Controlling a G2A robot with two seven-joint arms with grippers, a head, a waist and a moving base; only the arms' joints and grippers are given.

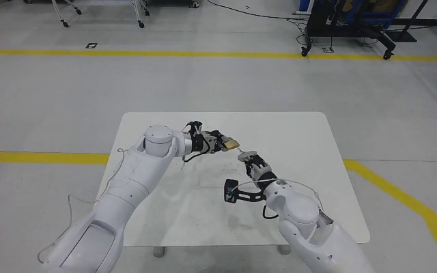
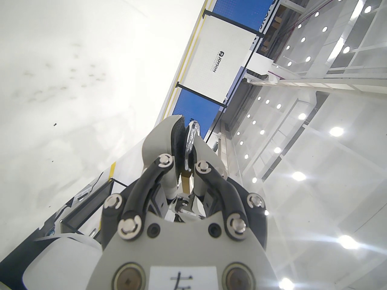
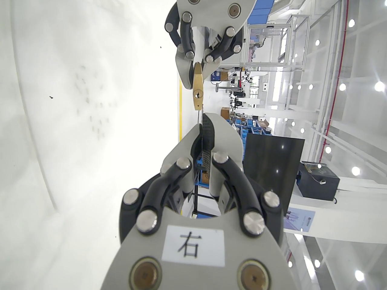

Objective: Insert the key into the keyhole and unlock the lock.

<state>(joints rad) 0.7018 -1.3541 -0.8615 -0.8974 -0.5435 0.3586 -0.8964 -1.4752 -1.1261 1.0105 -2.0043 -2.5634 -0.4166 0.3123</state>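
Over the middle of the desk (image 1: 293, 136) I count one brass padlock (image 3: 198, 87) and one key (image 3: 198, 117), each held up by its own arm. My left pincer (image 2: 188, 135) is clamped tight on the padlock. The brass body sticks out past the fingertips toward the right and slightly nearer, with its long axis running roughly left to right. The narrow end face with the keyhole (image 3: 198, 93) is turned toward my right arm.

My right pincer (image 3: 202, 125) sits just near-right of the padlock. It is pressed closed on the key, with only the thin blade showing beyond the pads. The blade points far-left, toward the padlock's end face. Its tip lies at one end of that face, beside the keyhole and not in it. Whether tip and brass touch, I cannot tell.
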